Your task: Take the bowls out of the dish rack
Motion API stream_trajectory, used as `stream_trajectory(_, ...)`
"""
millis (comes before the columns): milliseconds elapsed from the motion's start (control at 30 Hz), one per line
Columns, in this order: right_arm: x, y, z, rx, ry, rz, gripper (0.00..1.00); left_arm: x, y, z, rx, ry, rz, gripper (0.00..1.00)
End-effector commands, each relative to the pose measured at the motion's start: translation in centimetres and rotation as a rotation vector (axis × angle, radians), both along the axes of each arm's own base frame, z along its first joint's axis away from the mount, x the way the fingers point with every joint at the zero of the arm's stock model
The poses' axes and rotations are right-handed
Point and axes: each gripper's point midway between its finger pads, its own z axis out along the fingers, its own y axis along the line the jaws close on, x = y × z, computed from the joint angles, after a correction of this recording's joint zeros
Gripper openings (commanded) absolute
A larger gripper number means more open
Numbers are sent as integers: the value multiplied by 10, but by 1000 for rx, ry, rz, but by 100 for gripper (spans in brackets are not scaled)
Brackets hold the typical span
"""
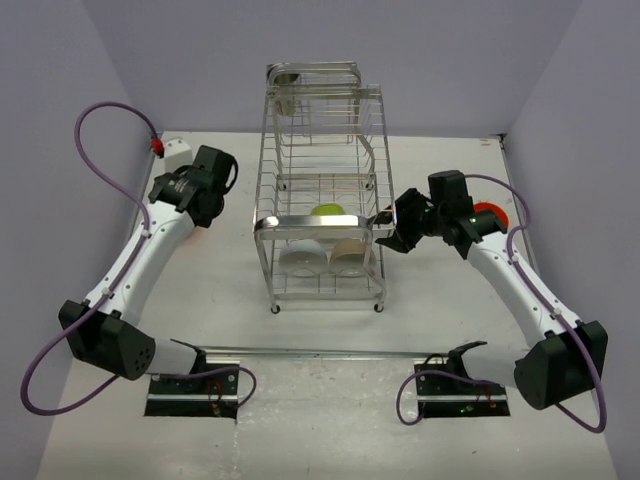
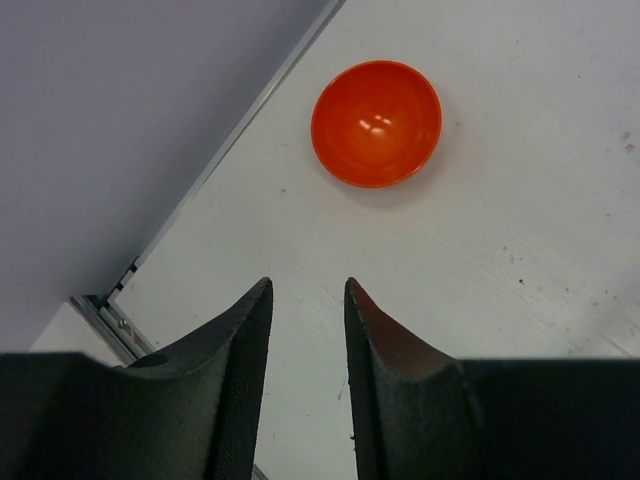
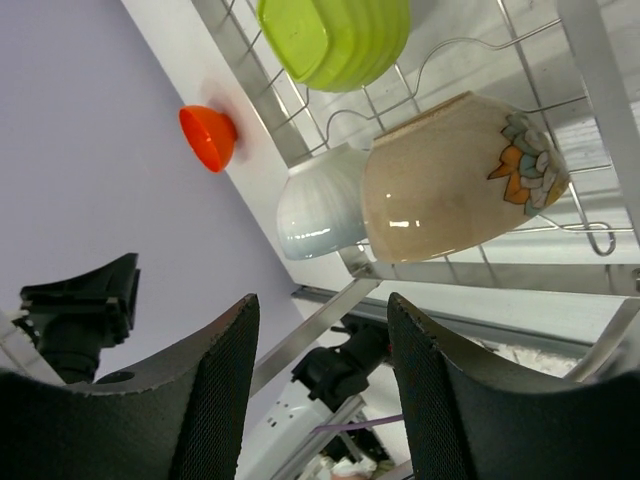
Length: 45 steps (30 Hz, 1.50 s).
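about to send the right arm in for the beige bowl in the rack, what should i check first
1. Right end effector open and empty: ok.
2. Beige bowl ahead of it, on the lower tier of the dish rack: ok.
3. Free path to that bowl: cannot tell; a rack bar crosses between the two in the right wrist view.
4. Room around the target: not ok; the white bowl lies close beside it, and the lime-green bowl sits behind them on the same tier.
5. Left end effector open, empty and apart from the orange bowl on the table: ok.
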Motion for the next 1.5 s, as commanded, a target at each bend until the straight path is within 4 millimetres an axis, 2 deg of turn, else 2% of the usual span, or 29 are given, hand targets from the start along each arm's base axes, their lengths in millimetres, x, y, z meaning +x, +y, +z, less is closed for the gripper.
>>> stream_trajectory(0, 7, -8, 9, -75, -85, 15, 56, 3, -4, 31, -23, -96, -38, 36)
stream_trajectory(133, 7, -7, 5, -72, -86, 27, 56, 22, -36, 41, -177, -155, -178, 38)
stream_trajectory(233, 10, -6, -1, -59, -88, 31, 56, 31, -59, 32, -273, -119, -250, 38)
stream_trajectory(267, 9, -5, -4, -62, -91, 47, 57, 35, -75, 23, -338, -82, -301, 38)
stream_trajectory(300, 10, -7, -6, -66, -97, 53, 57, 37, -83, 20, -368, -69, -325, 38)
stream_trajectory(467, 13, -23, -24, -141, -126, 96, 57, 42, -137, 10, -605, -22, -476, 38)
stream_trajectory(600, 11, -33, -37, -96, -95, 100, 57, 45, -150, 2, -668, 27, -503, 38)
stream_trajectory(633, 8, -33, -44, -88, -75, 100, 57, 45, -150, -5, -699, 57, -497, 38)
stream_trajectory(667, 7, -35, -41, -82, -85, 95, 56, 40, -160, -11, -756, 94, -522, 38)
stream_trajectory(800, 10, -53, -32, -173, -174, 43, 57, 31, -158, -16, -854, 99, -479, 37)
stream_trajectory(833, 9, -59, -32, -216, -204, 58, 57, 30, -151, -3, -828, 38, -483, 37)
stream_trajectory(900, 9, -70, -28, -280, -248, 61, 57, 26, -139, 8, -773, -21, -488, 38)
stream_trajectory(1000, 5, -86, -28, -404, -310, 90, 58, 21, -131, 7, -727, -22, -490, 38)
stream_trajectory(1067, 2, -98, -29, -484, -335, 98, 58, 12, -132, 8, -738, -49, -519, 38)
stream_trajectory(1100, -2, -102, -24, -511, -370, 102, 58, 8, -132, 20, -740, -113, -545, 38)
stream_trajectory(1133, -4, -107, -22, -536, -384, 95, 58, 2, -133, 10, -753, -97, -553, 38)
stream_trajectory(1200, -12, -110, -15, -553, -439, 105, 58, -9, -138, 19, -765, -142, -607, 38)
stream_trajectory(1233, -14, -110, -13, -557, -458, 108, 58, -15, -139, 10, -776, -125, -613, 38)
stream_trajectory(1333, -23, -108, -10, -560, -520, 140, 59, -28, -143, 14, -789, -165, -669, 38)
stream_trajectory(1367, -24, -107, -11, -555, -529, 157, 59, -33, -144, 2, -797, -145, -670, 39)
stream_trajectory(1400, -27, -104, -17, -546, -527, 182, 59, -35, -147, 4, -804, -166, -694, 39)
stream_trajectory(1467, -29, -99, -25, -521, -486, 211, 59, -39, -156, -5, -843, -135, -725, 40)
